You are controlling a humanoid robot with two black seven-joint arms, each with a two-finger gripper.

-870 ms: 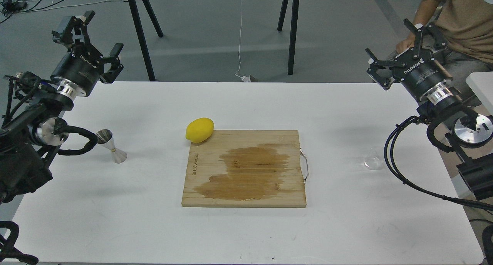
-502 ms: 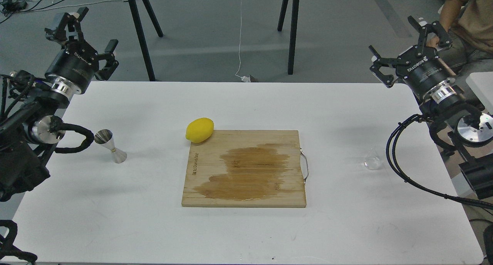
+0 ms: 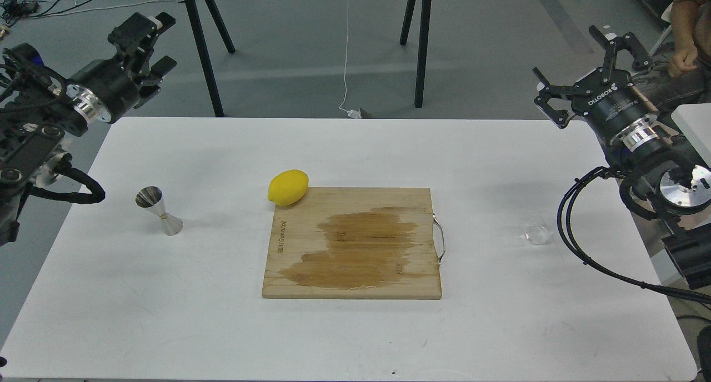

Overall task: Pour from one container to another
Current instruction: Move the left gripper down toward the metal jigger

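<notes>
While both pincers hang empty, right pincer [image 3: 589, 71] spread, left pincer [image 3: 147, 43] unreadable, glass cup [image 3: 537, 230] sits far right on counter [image 3: 355, 337], jigger [image 3: 159, 211] far left. Approach cup level, grip low.

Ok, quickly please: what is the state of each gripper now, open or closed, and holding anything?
Left gripper: cannot be told, its fingers overlap from this angle; it holds nothing.
Right gripper: open, empty, raised above the table's far right corner.

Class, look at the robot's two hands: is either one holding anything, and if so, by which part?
Nothing is held. The right hand is open and empty above the table's far corner. The left hand holds nothing either. The glass cup and jigger stand untouched on the table.
</notes>
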